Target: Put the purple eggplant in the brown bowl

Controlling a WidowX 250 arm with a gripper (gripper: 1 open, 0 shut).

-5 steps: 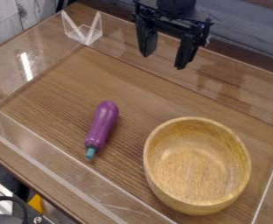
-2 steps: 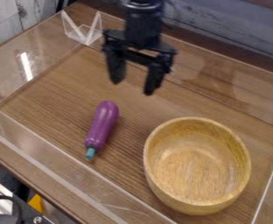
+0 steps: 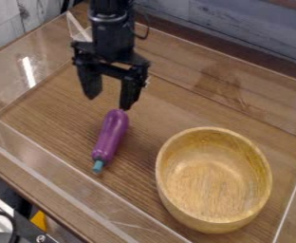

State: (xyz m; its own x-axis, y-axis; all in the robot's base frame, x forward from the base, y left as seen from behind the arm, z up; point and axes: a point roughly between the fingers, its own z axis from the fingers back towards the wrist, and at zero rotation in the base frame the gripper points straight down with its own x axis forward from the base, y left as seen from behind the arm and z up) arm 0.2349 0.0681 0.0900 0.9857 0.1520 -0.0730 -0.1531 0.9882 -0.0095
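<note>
Claw (image 3: pixel 110 93) points downward, jaws spread wide, gripping nothing. Purple eggplant (image 3: pixel 110 136) lies on the wooden worktop (image 3: pixel 214 90) just below the claw tips, untouched. Brown bowl (image 3: pixel 215 179) sits lower right, apart from both.

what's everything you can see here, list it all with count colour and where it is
purple eggplant: one, glossy purple with a blue-teal stem tip, lying on the table left of the bowl, stem end toward the camera
brown bowl: one, light-brown wood, upright and empty, front right of the table
table: one, brown wood grain, fills most of the view
clear barrier: transparent panels, standing along the table's edges
clear stand: one, transparent, back left near the barrier
gripper: one, black, open, pointing down just above the eggplant's rounded end, holding nothing
</note>
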